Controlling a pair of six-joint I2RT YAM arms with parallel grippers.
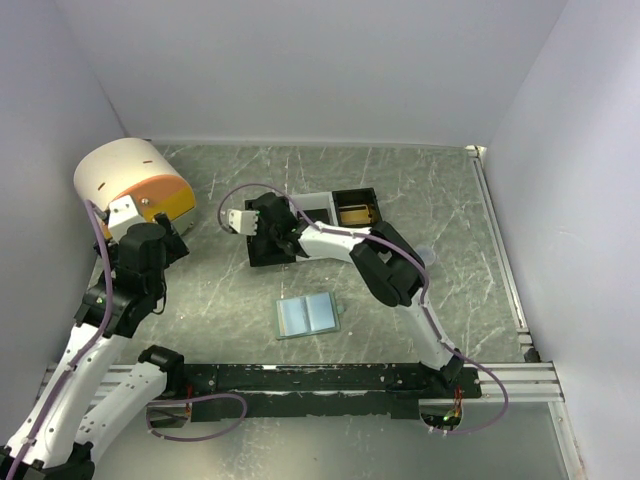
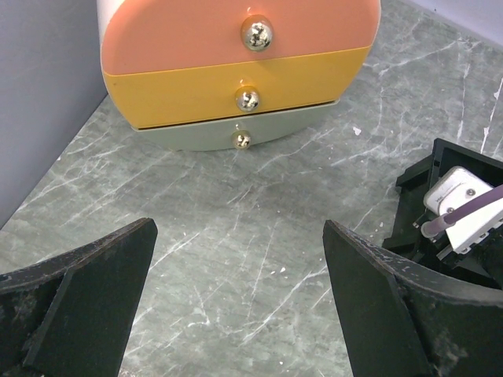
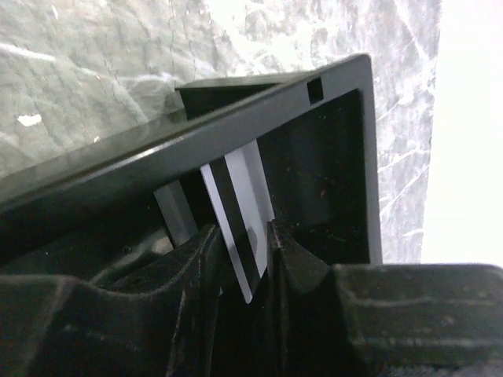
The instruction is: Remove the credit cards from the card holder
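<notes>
**One card over the tray, holder open behind the right jaws**

Top view: The card holder (image 1: 308, 315) lies open and flat on the tabletop (image 1: 420, 200), pale inner panels up. Its long axis runs left to right with a slight tilt. It sits between the tray (image 1: 316, 204) and the arm bases. The right jaws are down at the tray's left black compartment, so the holder lies toward the bases from them and close by. The left jaws are well apart from it, beside the drawer unit (image 1: 130, 180). The right arm is plainly the nearer one. Whether any cards remain in the panels cannot be told from here.

Left wrist view: The left jaws are spread wide and hold nothing. The drawer unit (image 2: 236, 86) is ahead and a corner of the tray (image 2: 440, 165) is at the right. The holder is not seen.

Right wrist view: This shows what the top view hides. The right jaws are opening around a pale credit card (image 3: 244, 196), seen edge-on at its near end. Its long axis points away from the jaws into the compartment, behind the tray wall (image 3: 236, 129). The likely next move is to lift away from it, then reach toward the bases for the holder.
</notes>
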